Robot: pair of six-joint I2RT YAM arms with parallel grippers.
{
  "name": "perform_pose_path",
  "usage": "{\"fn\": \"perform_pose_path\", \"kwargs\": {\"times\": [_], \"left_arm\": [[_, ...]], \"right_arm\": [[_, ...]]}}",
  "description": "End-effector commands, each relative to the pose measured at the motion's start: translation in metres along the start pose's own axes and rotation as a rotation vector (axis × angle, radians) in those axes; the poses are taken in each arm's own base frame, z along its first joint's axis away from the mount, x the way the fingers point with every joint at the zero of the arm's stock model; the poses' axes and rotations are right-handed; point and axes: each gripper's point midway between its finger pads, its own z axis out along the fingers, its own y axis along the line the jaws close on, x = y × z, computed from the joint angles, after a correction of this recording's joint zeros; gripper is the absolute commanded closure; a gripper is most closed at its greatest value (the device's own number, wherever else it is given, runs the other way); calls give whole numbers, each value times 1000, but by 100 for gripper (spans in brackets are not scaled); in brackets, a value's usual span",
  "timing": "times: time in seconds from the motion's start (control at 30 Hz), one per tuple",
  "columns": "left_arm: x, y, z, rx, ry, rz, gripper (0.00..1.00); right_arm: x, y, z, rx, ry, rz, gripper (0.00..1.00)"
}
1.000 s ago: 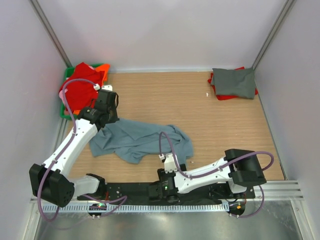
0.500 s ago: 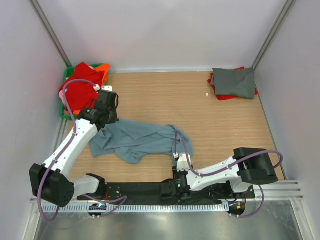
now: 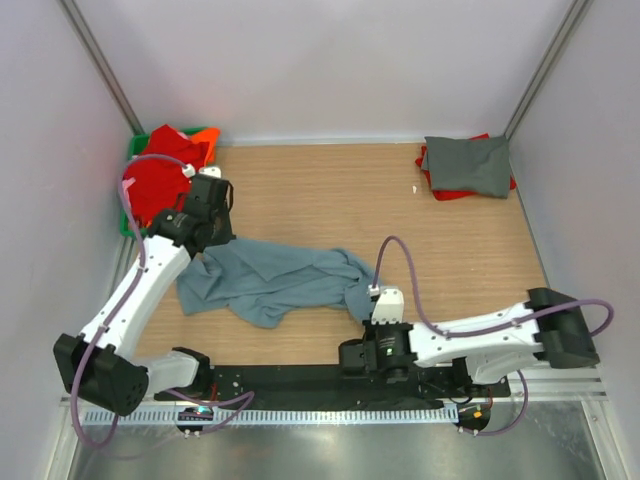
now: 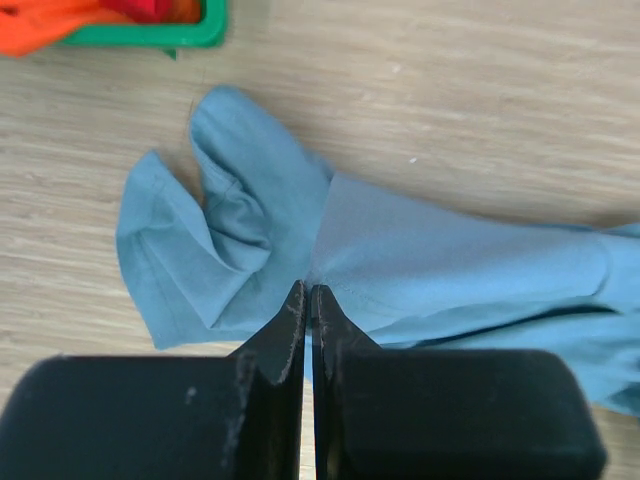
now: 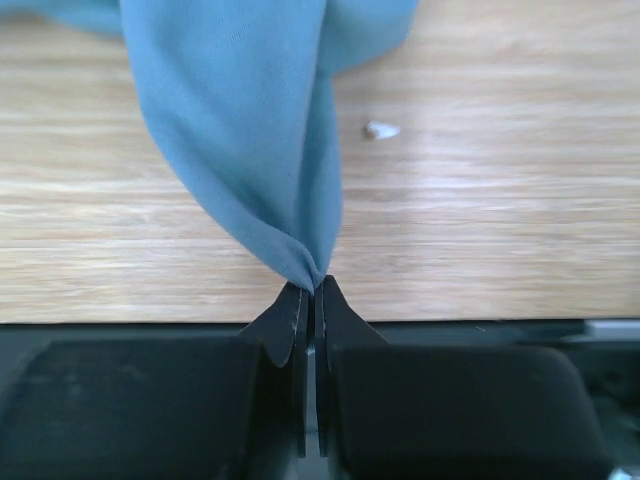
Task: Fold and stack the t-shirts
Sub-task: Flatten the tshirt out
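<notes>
Right gripper just shut on the blue-grey t-shirt at its tips (left gripper likewise pinching); I'd stretch it flat next.

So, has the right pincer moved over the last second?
Yes. Against the black base plate, the right pincer has shifted to the right, and it is now shut on the edge of the blue shirt.

Crumpled blue-grey t-shirt lies stretched out; folded grey t-shirt tops a red t-shirt far right.
</notes>
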Motion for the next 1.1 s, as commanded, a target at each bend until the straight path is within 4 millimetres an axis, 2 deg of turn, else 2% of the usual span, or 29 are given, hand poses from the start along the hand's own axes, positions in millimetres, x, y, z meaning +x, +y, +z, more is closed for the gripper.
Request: {"fn": "perform_pose_path", "kwargs": {"times": [0.0, 0.03, 0.07, 0.1, 0.13, 0.17, 0.2, 0.23, 0.27, 0.3, 0.37, 0.4, 0.43, 0.47, 0.57, 0.6, 0.67, 0.7, 0.77, 0.8, 0.9, 0.97, 1.07], "left_arm": [[-37, 4, -56, 56, -121, -73, 100], [-48, 8, -74, 60, -159, -87, 100], [-56, 13, -88, 60, -195, -100, 100], [-71, 17, -111, 78, -259, -123, 100], [-72, 21, -122, 77, -269, -127, 100], [-76, 23, -132, 82, -287, -132, 100], [-80, 25, -143, 89, -304, -139, 100], [-87, 29, -161, 103, -338, -151, 100], [-91, 30, -170, 114, -353, -158, 100], [-100, 31, -189, 142, -395, -174, 100], [-104, 35, -210, 172, -436, -195, 100], [-111, 36, -229, 205, -480, -210, 100], [-114, 37, -239, 220, -504, -217, 100], [-120, 43, -261, 246, -566, -238, 100], [-127, 53, -292, 267, -654, -259, 100], [-132, 58, -310, 285, -700, -270, 100], [-134, 56, -327, 334, -738, -256, 100], [-133, 57, -337, 358, -767, -261, 100], [-135, 52, -350, 422, -812, -253, 100], [-134, 53, -360, 449, -851, -259, 100], [-134, 56, -381, 504, -937, -268, 100], [-137, 57, -383, 502, -957, -280, 100], [-152, 50, -368, 459, -927, -245, 100]], "right_arm": [[-83, -13, -55, -44, -184, 99, 99], [-99, -31, -69, -23, -215, 82, 99], [-132, -31, -97, -109, -264, 166, 99], [-147, -40, -110, -128, -287, 163, 99], [-160, -42, -122, -172, -306, 185, 99], [-184, -49, -144, -243, -347, 214, 99], [-195, -54, -154, -271, -365, 221, 99], [-205, -56, -164, -295, -386, 225, 99], [-221, -61, -180, -334, -406, 247, 98], [-230, -66, -187, -334, -436, 201, 99], [-249, -71, -207, -371, -463, 205, 98], [-256, -75, -213, -366, -488, 169, 99], [-261, -78, -218, -370, -501, 164, 99], [-270, -83, -227, -389, -514, 182, 99], [-290, -102, -244, -407, -564, 202, 99], [-295, -107, -248, -412, -576, 207, 99], [-305, -118, -258, -431, -604, 180, 99], [-311, -116, -266, -468, -615, 200, 99], [-311, -117, -274, -532, -628, 104, 99], [-316, -114, -283, -581, -642, 123, 99], [-323, -128, -289, -613, -678, 148, 99], [-333, -154, -284, -538, -721, 242, 99], [-345, -183, -281, -416, -777, 317, 98]]}}
